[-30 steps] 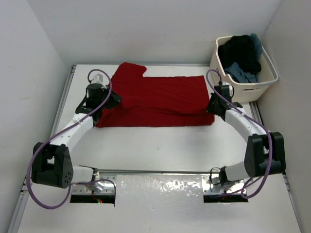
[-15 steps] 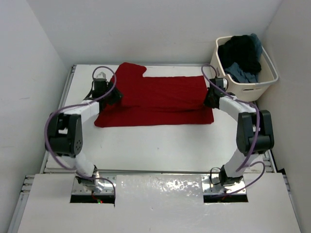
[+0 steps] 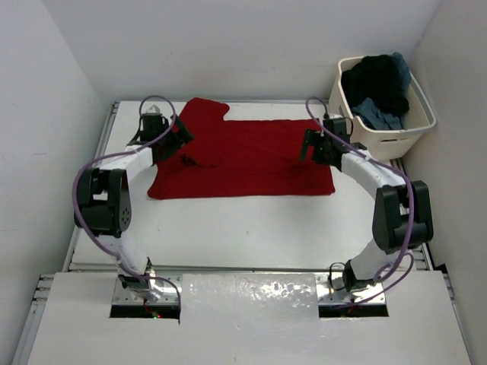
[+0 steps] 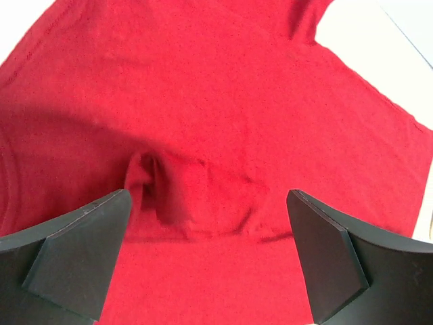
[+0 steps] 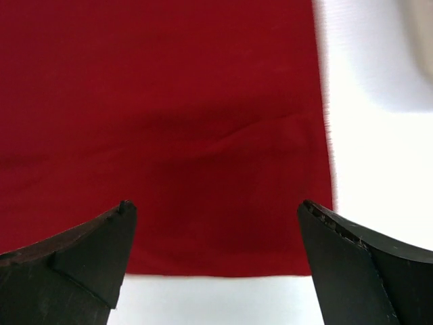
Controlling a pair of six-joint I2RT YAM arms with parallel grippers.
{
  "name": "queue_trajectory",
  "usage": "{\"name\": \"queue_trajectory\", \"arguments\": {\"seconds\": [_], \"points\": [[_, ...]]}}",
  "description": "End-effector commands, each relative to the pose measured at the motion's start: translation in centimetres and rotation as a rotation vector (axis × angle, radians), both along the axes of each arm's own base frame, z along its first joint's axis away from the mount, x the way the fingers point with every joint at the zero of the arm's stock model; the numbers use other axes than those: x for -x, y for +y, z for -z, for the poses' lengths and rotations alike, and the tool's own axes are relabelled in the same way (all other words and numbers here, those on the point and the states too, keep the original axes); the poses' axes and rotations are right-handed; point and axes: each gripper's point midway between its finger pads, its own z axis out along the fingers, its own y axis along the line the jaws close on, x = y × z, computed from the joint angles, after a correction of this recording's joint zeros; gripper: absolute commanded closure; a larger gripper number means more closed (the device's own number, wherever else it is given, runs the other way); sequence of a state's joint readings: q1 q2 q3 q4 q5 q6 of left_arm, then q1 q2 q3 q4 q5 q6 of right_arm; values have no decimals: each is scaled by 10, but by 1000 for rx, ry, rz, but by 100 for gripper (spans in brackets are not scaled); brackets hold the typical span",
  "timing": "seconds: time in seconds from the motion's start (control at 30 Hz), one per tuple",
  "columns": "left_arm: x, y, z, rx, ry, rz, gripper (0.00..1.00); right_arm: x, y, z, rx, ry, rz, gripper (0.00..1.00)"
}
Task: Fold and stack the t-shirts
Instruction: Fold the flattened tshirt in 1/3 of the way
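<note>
The left end effector (image 3: 179, 137) and right end effector (image 3: 310, 144) hover wide open and empty over opposite ends of the red shirt (image 3: 243, 156), probably so its fold lies flat on the surface (image 3: 243, 220).

The red t-shirt (image 3: 243, 163) is running off the top, left and bottom edges of the left wrist picture, so its whole shape is not showing there. From above, the left gripper (image 3: 181, 139) is covering a bit of the shirt's left side. The right gripper (image 3: 310, 144) is covering a bit near its right edge. To the right of the red t-shirt, the tub (image 3: 420, 125) is hiding most of a black shirt (image 3: 377, 80) and a blue-grey shirt (image 3: 378, 114), both too bunched up to tell their shape.
</note>
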State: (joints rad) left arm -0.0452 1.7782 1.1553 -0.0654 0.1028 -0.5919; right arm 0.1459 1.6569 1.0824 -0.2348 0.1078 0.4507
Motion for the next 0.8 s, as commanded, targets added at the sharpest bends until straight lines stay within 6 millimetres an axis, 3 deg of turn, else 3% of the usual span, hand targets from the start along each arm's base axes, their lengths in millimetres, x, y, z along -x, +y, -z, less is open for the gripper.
{"name": "queue_trajectory", "arguments": {"seconds": [0.0, 0.2, 0.33, 0.43, 0.57, 0.63, 0.77], "points": [[23, -19, -13, -3, -11, 62, 0, 11, 31, -2, -37, -32, -131, 1], [48, -53, 8, 17, 74, 132, 0, 13, 50, 25, -101, 19, -177, 1], [49, -55, 16, -8, 95, 109, 0, 7, 55, 37, -107, 57, -191, 1], [40, -47, 28, -54, 126, 71, 0, 7, 55, 46, -108, 76, -191, 1], [19, -54, 34, -42, 118, 90, 0, 6, 56, 51, -107, 94, -188, 1], [13, -54, 49, -53, 152, 84, 0, 6, 54, 51, -98, 97, -185, 1], [-7, -63, 37, -9, 82, 97, 0, 3, 53, 49, -88, 93, -182, 1]]}}
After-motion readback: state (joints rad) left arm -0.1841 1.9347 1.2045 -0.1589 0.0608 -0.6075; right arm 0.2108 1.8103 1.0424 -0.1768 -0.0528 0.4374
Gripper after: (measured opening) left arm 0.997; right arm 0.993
